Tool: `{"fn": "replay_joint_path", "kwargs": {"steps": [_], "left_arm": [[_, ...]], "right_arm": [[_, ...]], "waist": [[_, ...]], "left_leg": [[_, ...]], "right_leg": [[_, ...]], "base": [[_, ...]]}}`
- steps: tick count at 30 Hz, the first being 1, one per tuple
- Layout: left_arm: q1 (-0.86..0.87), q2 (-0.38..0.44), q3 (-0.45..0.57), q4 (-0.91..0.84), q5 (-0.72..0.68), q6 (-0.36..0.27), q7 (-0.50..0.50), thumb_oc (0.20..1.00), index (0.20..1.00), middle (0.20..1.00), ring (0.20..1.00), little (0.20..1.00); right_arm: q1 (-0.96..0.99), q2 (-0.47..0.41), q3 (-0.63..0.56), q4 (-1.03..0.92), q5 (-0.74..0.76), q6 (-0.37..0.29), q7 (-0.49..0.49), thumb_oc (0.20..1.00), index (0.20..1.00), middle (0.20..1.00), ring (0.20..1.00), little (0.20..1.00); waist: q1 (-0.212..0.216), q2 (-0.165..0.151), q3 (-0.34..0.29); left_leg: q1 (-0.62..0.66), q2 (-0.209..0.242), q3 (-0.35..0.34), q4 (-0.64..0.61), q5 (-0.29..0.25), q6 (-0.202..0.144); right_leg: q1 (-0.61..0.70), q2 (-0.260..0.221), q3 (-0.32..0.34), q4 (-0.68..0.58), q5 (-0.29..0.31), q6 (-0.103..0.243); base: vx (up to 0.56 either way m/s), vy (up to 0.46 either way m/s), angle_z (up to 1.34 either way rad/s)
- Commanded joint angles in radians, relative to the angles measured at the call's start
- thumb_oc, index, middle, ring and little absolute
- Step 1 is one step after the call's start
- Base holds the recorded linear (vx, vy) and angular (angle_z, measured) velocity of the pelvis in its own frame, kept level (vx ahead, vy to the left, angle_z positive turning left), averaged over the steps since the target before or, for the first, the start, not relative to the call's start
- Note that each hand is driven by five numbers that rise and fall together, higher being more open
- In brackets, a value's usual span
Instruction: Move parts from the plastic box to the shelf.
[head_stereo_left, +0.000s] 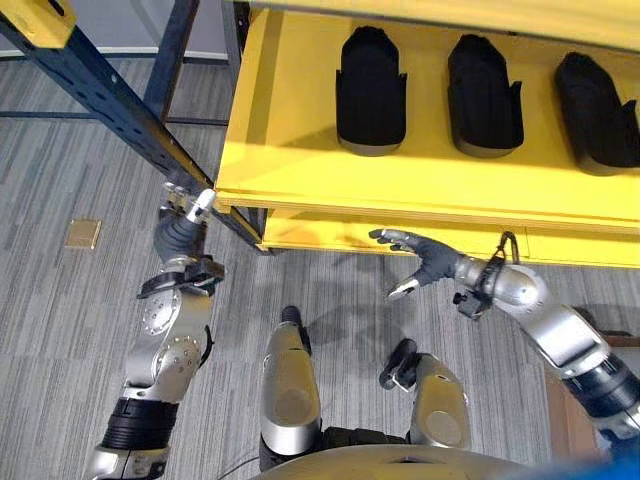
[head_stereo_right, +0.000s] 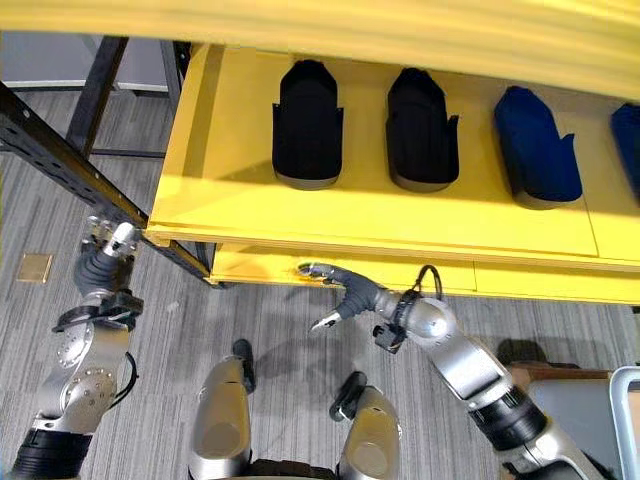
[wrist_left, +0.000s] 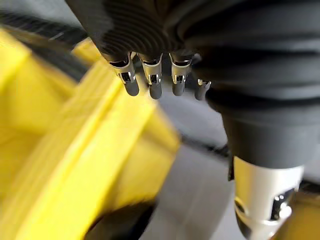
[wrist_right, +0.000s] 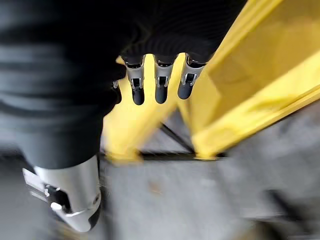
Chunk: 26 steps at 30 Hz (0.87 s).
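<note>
A: While both hands are kept empty and close under the yellow shelf, what risk is to be expected?

B: A knock against the shelf edge is judged the main one. The left hand is held just beside the shelf's front corner and the blue steel upright, with its fingers straight and relaxed, holding nothing. The right hand is stretched below the front lip, fingers spread, also empty. If either arm is raised or swung carelessly, the metal fingers could be struck on the hard lip.

A: And the parts?

B: Two black parts are seen standing in a row on the shelf board, and two blue parts further along the row. The plastic box cannot be identified with certainty, so it cannot be told how many parts remain.

A: How are the surfaces described?

B: The shelf is smooth, painted and flat. The parts are matt, rounded on top like shoe forms, with small side wings. The floor is laid with grey streaked planks.
</note>
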<state>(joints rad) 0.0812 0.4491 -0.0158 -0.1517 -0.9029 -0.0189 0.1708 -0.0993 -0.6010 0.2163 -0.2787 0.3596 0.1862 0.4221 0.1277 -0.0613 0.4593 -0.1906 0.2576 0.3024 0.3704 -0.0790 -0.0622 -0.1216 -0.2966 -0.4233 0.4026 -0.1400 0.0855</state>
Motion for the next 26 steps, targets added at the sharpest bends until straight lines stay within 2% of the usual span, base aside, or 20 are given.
{"fn": "replay_joint_path", "kwargs": {"steps": [1,5,6,9,10,12,16,18,19,22,23,26], "left_arm": [[0.072,-0.044,-0.003,-0.029,-0.005,-0.012,-0.161,1.000,1.000,1.000,1.000,1.000],[0.178,-0.082,0.030,-0.007,0.013,-0.020,-0.278,1.000,1.000,1.000,1.000,1.000],[0.233,-0.098,0.050,-0.003,-0.031,0.004,-0.312,1.000,1.000,1.000,1.000,1.000],[0.257,-0.099,0.066,0.019,-0.010,0.013,-0.327,1.000,1.000,1.000,1.000,1.000],[0.271,-0.091,0.074,0.029,0.008,0.043,-0.365,1.000,1.000,1.000,1.000,1.000],[0.287,-0.076,0.082,0.036,0.067,0.049,-0.376,1.000,1.000,1.000,1.000,1.000],[0.325,-0.064,0.096,0.051,0.073,0.095,-0.425,1.000,1.000,1.000,1.000,1.000],[0.344,-0.055,0.097,0.053,0.132,0.064,-0.489,1.000,1.000,1.000,1.000,1.000],[0.356,-0.045,0.096,0.045,0.139,0.053,-0.550,1.000,1.000,1.000,1.000,1.000],[0.355,-0.034,0.094,0.037,0.143,0.046,-0.579,1.000,1.000,1.000,1.000,1.000],[0.348,-0.026,0.089,0.040,0.147,0.024,-0.580,1.000,1.000,1.000,1.000,1.000],[0.333,-0.013,0.087,0.037,0.126,0.016,-0.598,1.000,1.000,1.000,1.000,1.000]], "right_arm": [[0.034,0.020,-0.071,0.022,0.252,-0.134,-0.002,1.000,1.000,1.000,1.000,1.000],[0.187,0.123,-0.170,0.078,0.280,-0.140,0.064,1.000,1.000,1.000,1.000,1.000],[0.257,0.160,-0.204,0.122,0.252,-0.166,0.097,1.000,1.000,1.000,1.000,1.000],[0.282,0.173,-0.211,0.170,0.237,-0.191,0.106,1.000,1.000,1.000,1.000,1.000],[0.293,0.178,-0.219,0.196,0.250,-0.187,0.107,1.000,1.000,1.000,1.000,1.000],[0.295,0.173,-0.225,0.218,0.231,-0.195,0.094,1.000,1.000,1.000,1.000,1.000],[0.309,0.168,-0.230,0.229,0.248,-0.194,0.070,1.000,1.000,1.000,1.000,1.000],[0.318,0.169,-0.235,0.244,0.258,-0.195,0.029,1.000,1.000,1.000,1.000,1.000],[0.322,0.169,-0.240,0.272,0.251,-0.203,-0.024,1.000,1.000,1.000,1.000,1.000],[0.323,0.173,-0.241,0.294,0.255,-0.202,-0.064,1.000,1.000,1.000,1.000,1.000],[0.320,0.178,-0.235,0.308,0.255,-0.211,-0.096,1.000,1.000,1.000,1.000,1.000],[0.311,0.186,-0.232,0.320,0.275,-0.247,-0.127,1.000,1.000,1.000,1.000,1.000]], "waist": [[-0.028,0.028,-0.116],[-0.046,0.030,-0.177],[-0.051,0.032,-0.207],[-0.052,0.036,-0.229],[-0.052,0.039,-0.243],[-0.049,0.045,-0.258],[-0.044,0.049,-0.277],[-0.041,0.051,-0.285],[-0.040,0.052,-0.293],[-0.044,0.054,-0.297],[-0.048,0.056,-0.299],[-0.054,0.058,-0.303]], "left_leg": [[0.095,-0.005,0.046,-0.093,0.028,-0.009],[0.145,-0.005,0.050,-0.184,0.071,-0.023],[0.187,0.004,0.047,-0.247,0.086,-0.050],[0.215,0.012,0.060,-0.300,0.109,-0.063],[0.234,0.015,0.068,-0.332,0.123,-0.070],[0.249,0.013,0.070,-0.359,0.135,-0.074],[0.265,0.011,0.073,-0.375,0.142,-0.073],[0.268,0.006,0.075,-0.372,0.138,-0.070],[0.274,0.001,0.079,-0.372,0.135,-0.067],[0.281,-0.004,0.083,-0.375,0.131,-0.065],[0.287,-0.008,0.088,-0.376,0.126,-0.061],[0.298,-0.016,0.094,-0.381,0.122,-0.054]], "right_leg": [[0.050,0.015,0.024,-0.089,0.044,0.050],[0.099,0.031,0.034,-0.201,0.096,0.053],[0.144,0.025,0.034,-0.291,0.134,0.074],[0.175,0.019,0.015,-0.364,0.178,0.086],[0.196,0.017,-0.001,-0.400,0.199,0.092],[0.213,0.018,-0.013,-0.415,0.204,0.093],[0.231,0.019,-0.032,-0.415,0.198,0.091],[0.237,0.019,-0.039,-0.413,0.193,0.088],[0.245,0.018,-0.044,-0.417,0.193,0.088],[0.251,0.017,-0.044,-0.422,0.194,0.091],[0.254,0.016,-0.042,-0.425,0.195,0.093],[0.259,0.016,-0.037,-0.428,0.196,0.094]], "base": [[0.10,0.048,-0.11],[0.11,0.039,-0.11],[0.13,0.017,-0.06],[0.05,0.011,-0.07],[0.04,0.031,-0.08],[0.04,0.037,0.02],[0.03,0.037,0.08],[0.02,0.044,0.04],[0.02,0.038,0.02],[0.01,0.023,0.01],[0.02,0.034,-0.02],[0.00,0.000,0.00]]}}
